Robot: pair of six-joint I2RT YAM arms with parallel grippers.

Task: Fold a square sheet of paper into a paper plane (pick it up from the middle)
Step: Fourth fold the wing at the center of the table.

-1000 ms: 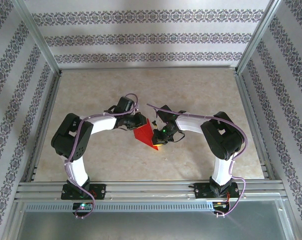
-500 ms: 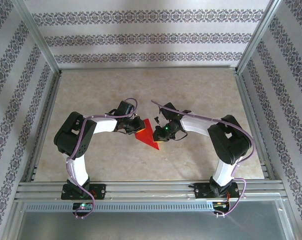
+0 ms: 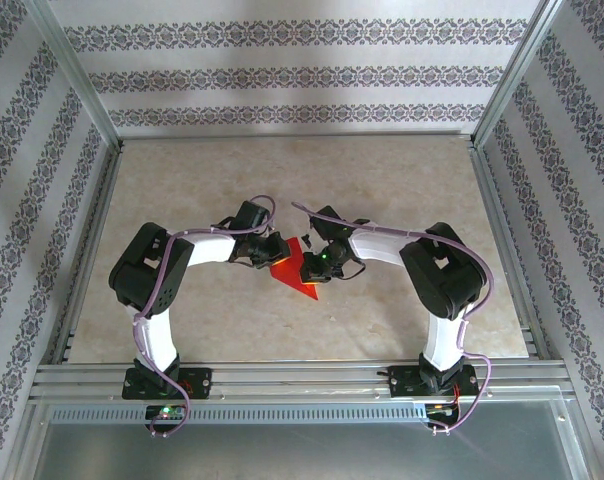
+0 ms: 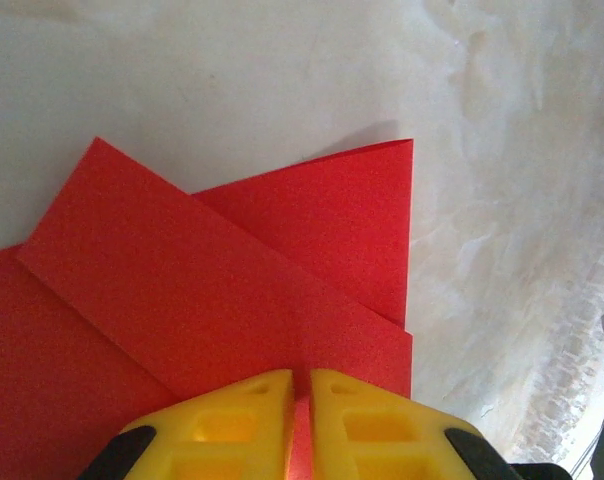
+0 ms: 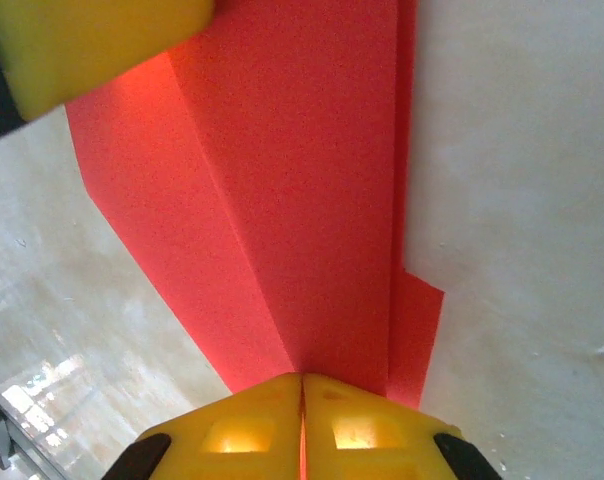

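The square sheet of paper [image 3: 294,271] is bright red and folded into a pointed, layered shape. It sits between my two grippers in the middle of the table. My left gripper [image 3: 279,258] is shut and presses on its left edge. In the left wrist view the yellow fingertips [image 4: 254,400] press down on the red paper [image 4: 222,270] with only a thin slit between them [image 4: 302,388]. My right gripper [image 3: 317,265] is shut and presses on the opposite side. In the right wrist view the folded paper [image 5: 302,200] runs up from the closed jaws [image 5: 302,388], and a finger of the left gripper [image 5: 92,40] shows at the top left.
The beige tabletop [image 3: 402,180] extends on all sides of the paper. Patterned walls and metal frame posts [image 3: 77,75] enclose it. An aluminium rail [image 3: 302,378] runs along the near edge by the arm bases.
The right arm's elbow swung out to the right and came back. The paper shifted only slightly, and both grippers pressed down on it.
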